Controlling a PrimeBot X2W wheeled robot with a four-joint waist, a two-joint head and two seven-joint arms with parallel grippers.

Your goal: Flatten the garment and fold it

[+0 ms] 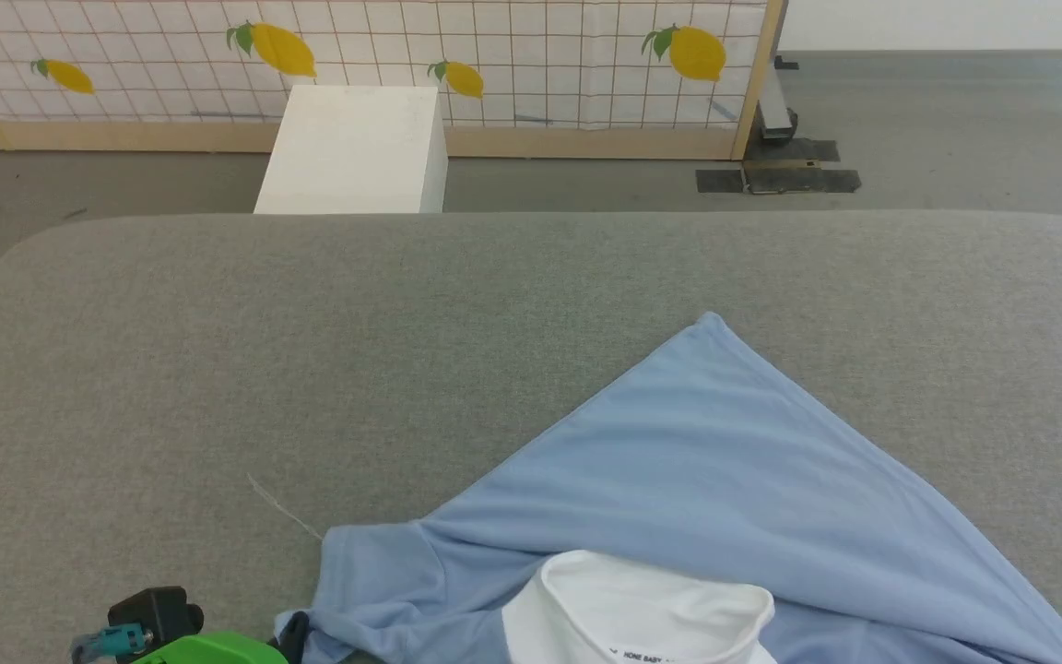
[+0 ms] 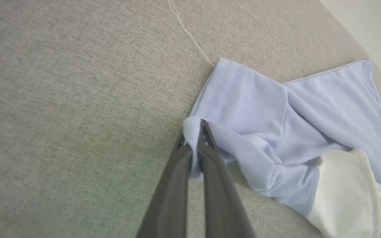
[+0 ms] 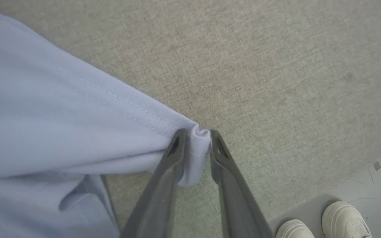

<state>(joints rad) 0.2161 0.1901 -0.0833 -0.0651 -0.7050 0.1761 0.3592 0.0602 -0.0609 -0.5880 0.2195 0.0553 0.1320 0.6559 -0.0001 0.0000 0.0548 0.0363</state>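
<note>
I was flattening: the shirt (image 1: 725, 461) lay skewed at lower right. My left gripper (image 2: 193, 134) clamped its sleeve (image 2: 243, 99); my right gripper (image 3: 197, 135) stood parted around a hem corner (image 3: 193, 155). Next, I judged, the right needed a firmer hold.

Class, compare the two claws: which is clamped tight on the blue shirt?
The left claw: its dark fingers press together on the light blue knit polo shirt's sleeve edge. The right claw's fingers stand apart, cloth loose between.
</note>
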